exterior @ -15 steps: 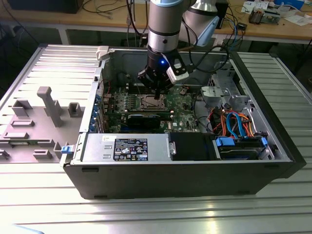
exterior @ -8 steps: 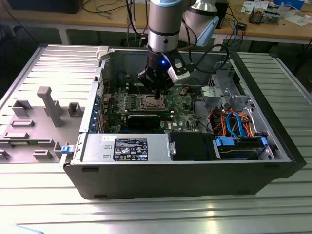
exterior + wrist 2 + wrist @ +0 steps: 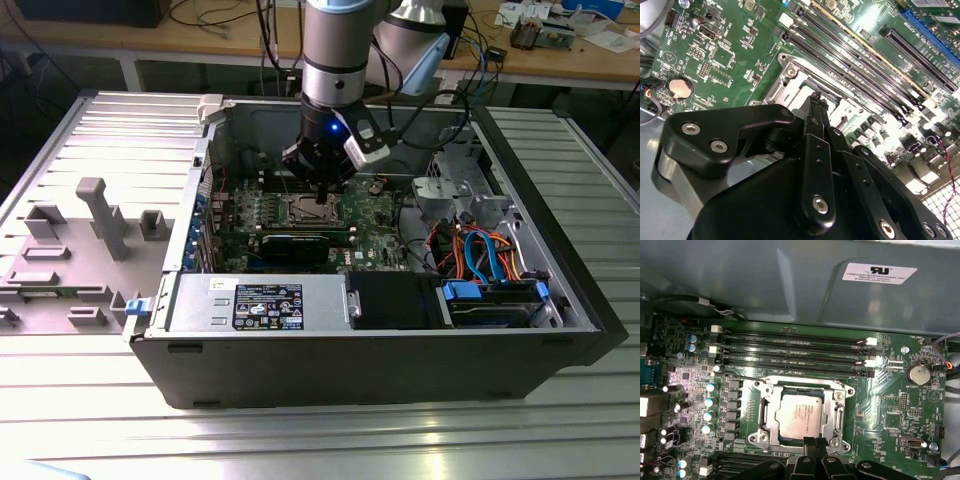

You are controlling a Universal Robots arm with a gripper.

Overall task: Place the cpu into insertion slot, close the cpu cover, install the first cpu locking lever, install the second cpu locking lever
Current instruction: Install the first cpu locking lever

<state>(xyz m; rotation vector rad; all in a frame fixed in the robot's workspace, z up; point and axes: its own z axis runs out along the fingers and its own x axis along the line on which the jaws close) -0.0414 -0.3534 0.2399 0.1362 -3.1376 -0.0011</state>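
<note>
The hand point(image 3: 812, 444) is pointing straight down into the case point(image 3: 400, 370), its fingers pinched narrow with nothing visible between them. The tips are sitting at the middle of one edge of the cover point(image 3: 832, 412). The cpu point(image 3: 801, 417) is lying flat in the slot point(image 3: 754, 439), just beyond those tips, with the cover apparently lying down around it.

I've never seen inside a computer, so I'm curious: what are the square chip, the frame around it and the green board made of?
The cpu looks topped with matte silver-grey metal: an even, dull sheen. The cpu cover around it seems polished steel, since it glints brightly. The circuit board looks like green-coated laminate, perhaps fibreglass; its glossy surface alone cannot settle that.
</note>
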